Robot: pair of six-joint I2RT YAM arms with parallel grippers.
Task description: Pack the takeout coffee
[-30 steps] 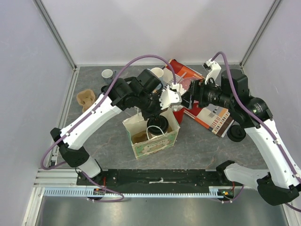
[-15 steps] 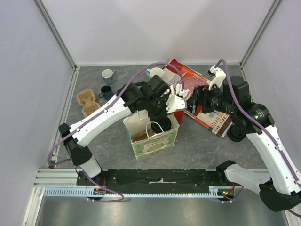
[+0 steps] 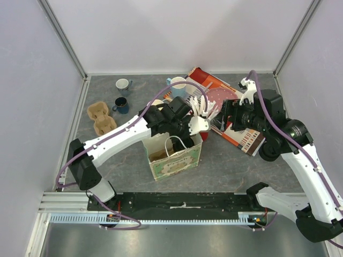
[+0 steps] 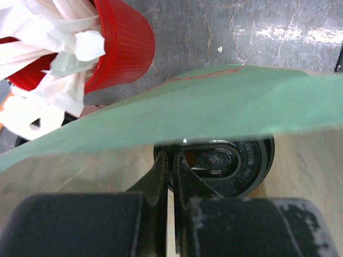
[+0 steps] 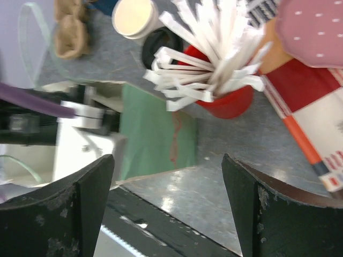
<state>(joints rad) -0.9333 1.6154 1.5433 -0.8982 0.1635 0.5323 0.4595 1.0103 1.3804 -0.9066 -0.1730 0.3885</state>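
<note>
A takeout coffee cup stands inside the green-and-white paper bag (image 3: 174, 158). In the left wrist view only its black lid (image 4: 230, 163) shows, below the bag's green edge (image 4: 214, 115). My left gripper (image 4: 172, 160) reaches down into the bag and is shut on the left rim of that lid. In the top view my left gripper (image 3: 182, 126) covers part of the cup. A second black lid (image 5: 159, 47) shows beside a cream round cup top (image 5: 134, 16) behind the bag. My right gripper (image 5: 167, 160) is open and empty, hovering right of the bag (image 5: 155, 134).
A red cup of white wrapped straws (image 3: 203, 112) stands right behind the bag. Magazines (image 3: 241, 134) lie at the right. A cardboard cup carrier (image 3: 102, 118), a dark blue mug (image 3: 120, 104), a white mug (image 3: 123, 84) and a light blue mug (image 3: 177, 83) stand at the back left.
My left gripper has carried the cup further into the bag, and my gripper now hides part of it from above. My right gripper has drawn back to the right, away from the bag.
</note>
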